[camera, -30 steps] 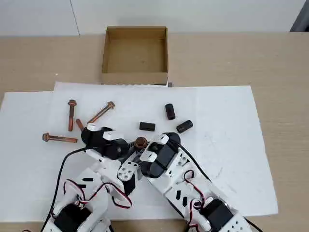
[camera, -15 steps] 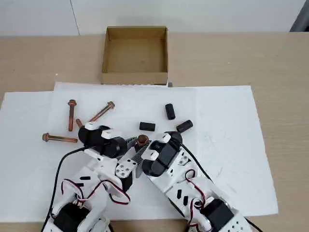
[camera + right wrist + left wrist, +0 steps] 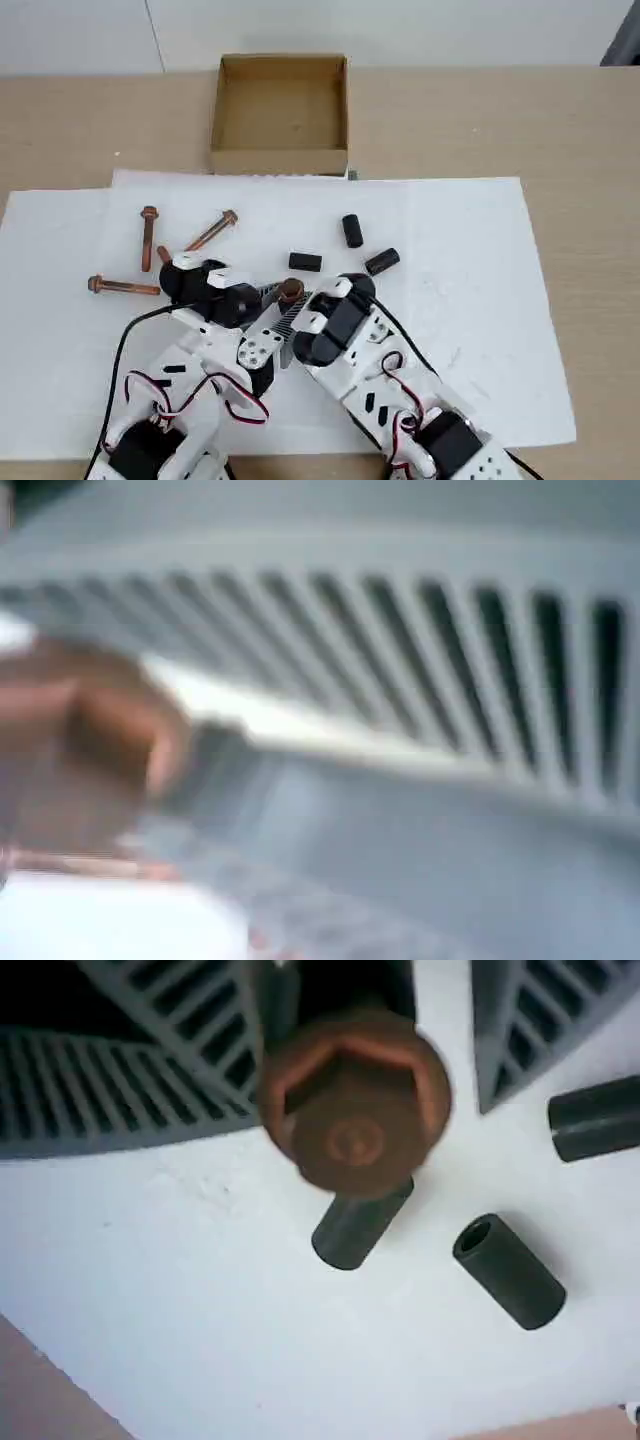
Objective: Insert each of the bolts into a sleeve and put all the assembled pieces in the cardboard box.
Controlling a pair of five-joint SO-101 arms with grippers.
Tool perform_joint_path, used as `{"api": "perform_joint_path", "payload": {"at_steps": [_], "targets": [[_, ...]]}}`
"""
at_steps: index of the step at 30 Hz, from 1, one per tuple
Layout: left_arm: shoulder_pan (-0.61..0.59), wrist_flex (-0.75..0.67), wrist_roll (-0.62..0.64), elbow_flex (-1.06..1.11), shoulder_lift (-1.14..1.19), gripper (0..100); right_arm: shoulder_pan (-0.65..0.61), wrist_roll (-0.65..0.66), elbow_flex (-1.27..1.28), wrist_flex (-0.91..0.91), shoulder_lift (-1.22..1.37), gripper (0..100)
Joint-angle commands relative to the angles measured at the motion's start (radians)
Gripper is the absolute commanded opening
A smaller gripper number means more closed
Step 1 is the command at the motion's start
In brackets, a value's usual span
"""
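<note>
Bolt (image 3: 291, 291) between left gripper (image 3: 272, 293) and right gripper (image 3: 298, 312), grip state cannot tell. Cardboard box (image 3: 278, 160), twelve o'clock, holds nothing. Three sleeves (image 3: 305, 262), nine-o'clock bolts (image 3: 148, 238) unassembled.

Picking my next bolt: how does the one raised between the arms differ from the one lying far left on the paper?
The raised bolt points its head upward, shank hidden; the far-left bolt lies flat, whole length showing. The raised bolt is up off the paper; the far-left bolt rests on it. Both are copper-coloured.
</note>
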Motion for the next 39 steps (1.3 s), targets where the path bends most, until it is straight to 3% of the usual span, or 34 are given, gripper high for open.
{"api": "perform_joint_path", "payload": {"at_steps": [1,15,18,21,25,29,34,39], "targets": [[0.006,-0.014,-0.003,-0.058,-0.006,12,0.004,0.012,-0.003,-0.031,-0.01,0.2],[-0.005,-0.017,0.012,-0.097,-0.006,11,0.002,0.012,-0.003,-0.031,-0.01,0.2],[-0.068,-0.018,0.011,-0.107,-0.006,9,0.004,0.012,-0.006,-0.031,-0.012,0.2],[-0.166,-0.021,-0.041,-0.11,-0.009,0,0.004,0.008,-0.009,-0.031,-0.012,0.2],[-0.328,-0.066,-0.164,-0.108,-0.009,1,0.016,0.006,-0.02,-0.03,-0.012,0.2],[-0.459,-0.068,-0.215,-0.101,-0.005,1,0.116,0.005,-0.029,-0.027,-0.01,0.2],[-0.54,0.04,-0.216,-0.096,-0.005,1,0.251,0.003,-0.031,-0.024,-0.004,0.2],[-0.577,0.107,-0.212,-0.096,-0.005,1,0.275,-0.077,-0.112,0.004,0.025,0.2]]}}
